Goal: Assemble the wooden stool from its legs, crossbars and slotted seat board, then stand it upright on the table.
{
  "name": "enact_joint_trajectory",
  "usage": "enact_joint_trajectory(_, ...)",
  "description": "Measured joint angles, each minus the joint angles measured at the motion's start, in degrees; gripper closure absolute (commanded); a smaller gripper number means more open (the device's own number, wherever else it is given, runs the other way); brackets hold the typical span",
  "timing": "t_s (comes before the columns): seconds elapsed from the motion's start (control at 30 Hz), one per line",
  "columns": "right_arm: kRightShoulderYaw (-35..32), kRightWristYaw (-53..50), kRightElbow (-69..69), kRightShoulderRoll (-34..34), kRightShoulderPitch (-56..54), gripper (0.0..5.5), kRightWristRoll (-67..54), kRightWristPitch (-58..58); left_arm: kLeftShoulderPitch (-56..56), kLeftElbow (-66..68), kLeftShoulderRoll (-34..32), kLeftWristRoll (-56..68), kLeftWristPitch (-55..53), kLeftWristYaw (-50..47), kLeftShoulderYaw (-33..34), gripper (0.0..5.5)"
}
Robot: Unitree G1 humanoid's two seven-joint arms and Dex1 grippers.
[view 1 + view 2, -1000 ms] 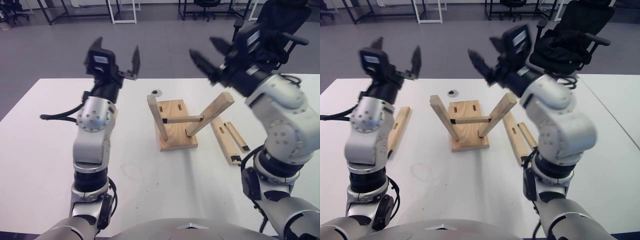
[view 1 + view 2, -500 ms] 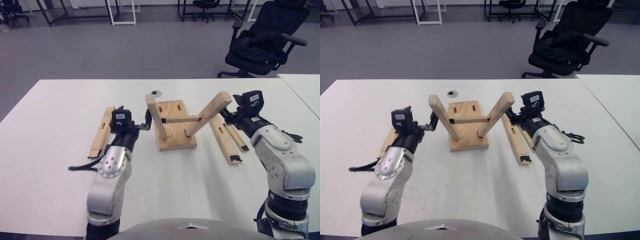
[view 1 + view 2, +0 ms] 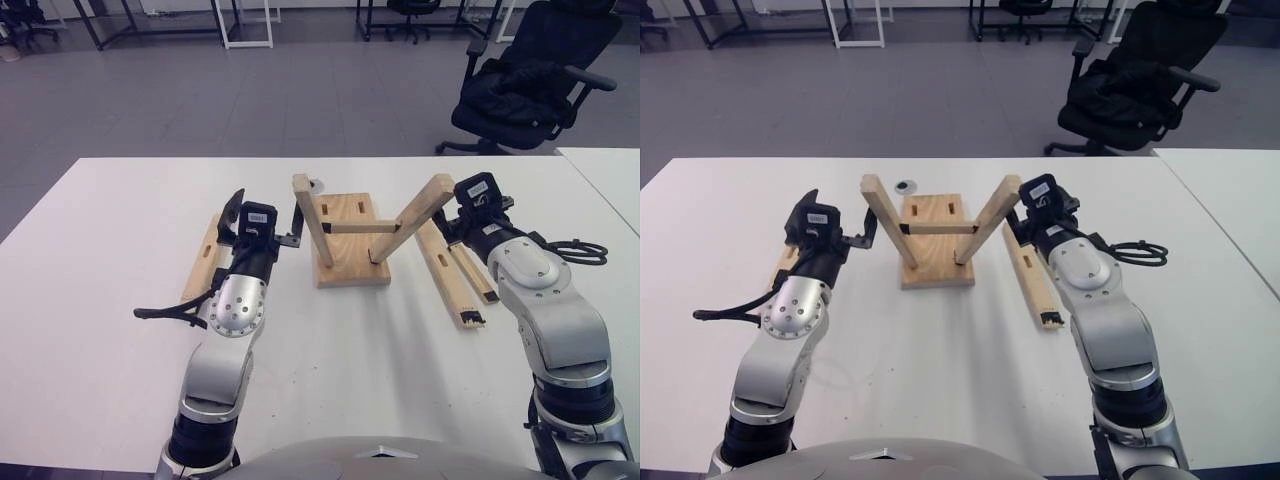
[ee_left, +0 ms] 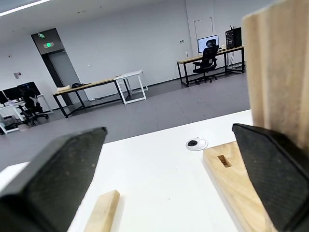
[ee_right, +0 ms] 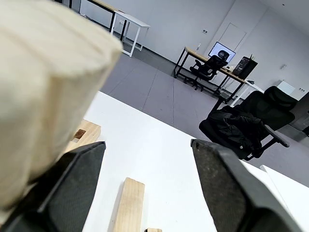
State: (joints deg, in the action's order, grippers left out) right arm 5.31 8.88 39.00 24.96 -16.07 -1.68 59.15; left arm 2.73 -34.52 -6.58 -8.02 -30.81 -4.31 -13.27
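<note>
Seat board, two fitted legs, crossbar: pale unfinished wood, matt, grain lines visible, sawn edges slightly rough. Loose leg and loose pieces lying flat: same bare light wood, no varnish sheen. Left gripper fingers: black, matt, finely textured, plastic or rubber, cannot tell which. Right gripper fingers: same dull black finish. Table: white, smooth, faint soft sheen. Cable: black, smooth rubbery jacket. Office chair: black, matt, cloth-like. Floor: grey, smooth, dull gloss
</note>
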Motion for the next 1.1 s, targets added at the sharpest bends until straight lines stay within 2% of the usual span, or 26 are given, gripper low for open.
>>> enact_joint_trajectory(0.3,3.8,1.0,0.2,2.4,-1.8,2.18,4.0,0.0,2.0,1.2,-2.3,-3.5,0.0,0.1,-0.9,0.68)
enact_joint_trajectory(0.57,1.7,2.2,-0.3,0.4,-0.8,2.18,3.6,-1.7,1.7,0.8,-2.8,-3.3,0.0,1.7,-0.2,0.68)
enact_joint_trajectory(0.63,-0.3,4.1,-0.8,-0.8,0.9,2.18,1.4,-5.9,-1.3,-1.0,-4.3,0.8,0.6,5.6,3.0,0.68)
enact_joint_trajectory(0.77,-11.0,5.6,-6.4,-5.3,-3.2,2.18,-5.8,-13.5,-1.8,-2.0,-9.8,9.1,3.3,14.2,14.7,0.68)
enact_joint_trajectory(0.87,-16.6,5.8,-12.6,-4.9,-10.9,2.18,-9.1,-16.0,9.0,0.9,-11.9,16.7,3.5,17.5,23.0,0.68)
enact_joint_trajectory(0.97,-20.1,7.4,-16.5,-3.7,-13.9,2.18,-12.9,-16.8,19.7,3.5,-13.6,23.9,1.8,20.0,27.0,0.68)
enact_joint_trajectory(1.1,-25.8,12.2,-12.6,-7.9,-22.8,2.18,-34.0,-14.6,33.3,1.7,-9.9,45.8,-5.5,17.3,33.2,0.68)
